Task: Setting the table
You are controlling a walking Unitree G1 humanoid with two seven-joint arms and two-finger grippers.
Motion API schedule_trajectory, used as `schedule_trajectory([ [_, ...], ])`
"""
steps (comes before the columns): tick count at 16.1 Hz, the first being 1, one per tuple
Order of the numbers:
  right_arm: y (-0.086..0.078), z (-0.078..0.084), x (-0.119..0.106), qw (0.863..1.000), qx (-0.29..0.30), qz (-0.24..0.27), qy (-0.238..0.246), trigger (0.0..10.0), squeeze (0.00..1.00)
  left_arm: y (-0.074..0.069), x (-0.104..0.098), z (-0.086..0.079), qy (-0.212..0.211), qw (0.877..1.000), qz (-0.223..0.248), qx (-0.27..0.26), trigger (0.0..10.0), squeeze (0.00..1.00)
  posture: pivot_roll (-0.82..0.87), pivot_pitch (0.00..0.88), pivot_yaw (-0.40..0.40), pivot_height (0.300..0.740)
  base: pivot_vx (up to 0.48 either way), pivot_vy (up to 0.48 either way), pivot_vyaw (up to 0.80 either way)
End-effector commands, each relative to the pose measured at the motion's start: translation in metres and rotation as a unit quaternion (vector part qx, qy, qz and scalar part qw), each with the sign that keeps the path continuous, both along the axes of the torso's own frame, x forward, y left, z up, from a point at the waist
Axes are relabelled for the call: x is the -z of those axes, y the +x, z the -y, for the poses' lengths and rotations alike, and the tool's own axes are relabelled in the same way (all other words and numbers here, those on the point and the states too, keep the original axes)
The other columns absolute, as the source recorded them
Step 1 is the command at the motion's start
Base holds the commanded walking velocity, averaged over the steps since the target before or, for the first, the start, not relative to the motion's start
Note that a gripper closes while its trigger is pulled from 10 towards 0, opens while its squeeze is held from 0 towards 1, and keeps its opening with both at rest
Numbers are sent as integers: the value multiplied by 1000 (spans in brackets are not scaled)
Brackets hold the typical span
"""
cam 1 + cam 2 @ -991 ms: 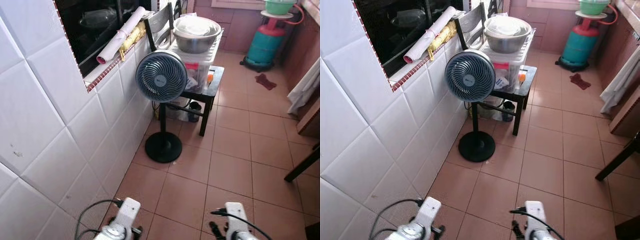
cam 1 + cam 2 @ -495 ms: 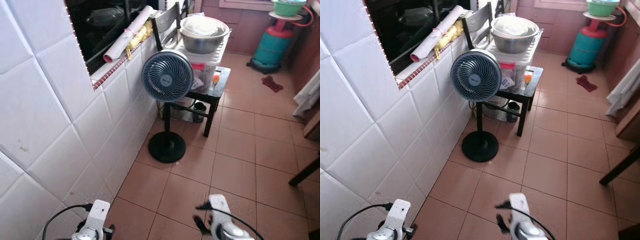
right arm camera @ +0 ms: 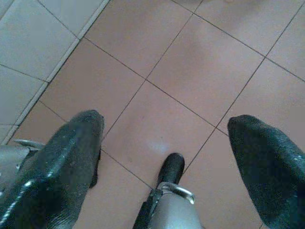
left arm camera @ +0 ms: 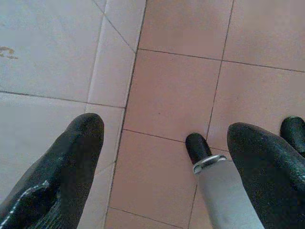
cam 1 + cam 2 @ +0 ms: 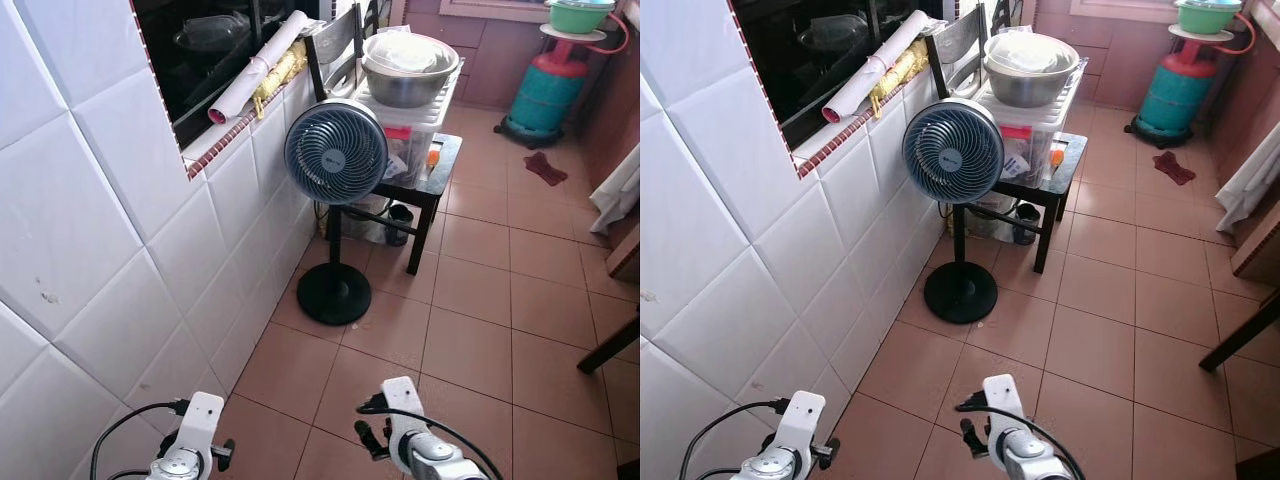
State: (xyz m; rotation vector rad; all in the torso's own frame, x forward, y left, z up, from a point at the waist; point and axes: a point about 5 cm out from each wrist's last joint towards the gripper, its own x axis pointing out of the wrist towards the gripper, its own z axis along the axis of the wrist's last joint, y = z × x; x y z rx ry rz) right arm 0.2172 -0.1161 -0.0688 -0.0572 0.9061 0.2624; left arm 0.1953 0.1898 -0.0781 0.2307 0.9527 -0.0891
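Right arm (image 5: 415, 455) further left, empty-jawed

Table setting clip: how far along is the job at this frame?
Nothing looks done. Both grippers are open and empty, the left gripper and right gripper hanging over bare floor tiles. In hand is only standing beside the tiled wall, facing a pedestal fan and a black chair with a storage bin and a metal bowl. All of the setting is left.
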Motion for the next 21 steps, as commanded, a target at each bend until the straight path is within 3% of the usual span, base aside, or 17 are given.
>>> schedule_trajectory([
  [1, 0, -1, 0, 1000, 8, -5, -3, 10000, 0, 5, -2, 1, 4, 1000, 10, 1, 10000, 0, -57, 0, 29, 740, 0, 0, 0],
  [6, -8, -8, 5, 1000, 24, -13, -14, 10000, 0, 13, -6, 7, 11, 999, 14, 32, 10000, 0, -89, 0, 56, 740, 0, 0, 0],
  [9, -17, 1, 10, 999, 36, -25, -19, 10000, 0, 11, -4, 11, 8, 999, 8, 44, 10000, 0, -95, 0, 58, 740, 0, 0, 0],
  [10, -24, 17, 14, 998, 41, -32, -27, 10000, 0, 8, -2, 14, 2, 999, -1, 52, 10000, 0, -90, 0, 51, 740, 0, 0, -763],
  [14, -19, 45, 11, 998, 32, -29, -44, 10000, 0, 2, 1, 20, -24, 998, -16, 62, 10000, 0, -82, 0, 31, 740, 0, 0, -756],
  [16, -18, 50, 10, 998, 21, -29, -50, 10000, 0, 0, 2, 25, -44, 997, -19, 63, 10000, 0, -78, 0, 26, 740, 0, 0, -756],
  [21, -25, 54, 13, 997, 22, -39, -55, 10000, 0, -2, 4, 41, -49, 995, -28, 78, 10000, 0, -83, 0, 30, 740, 0, 0, -753],
])
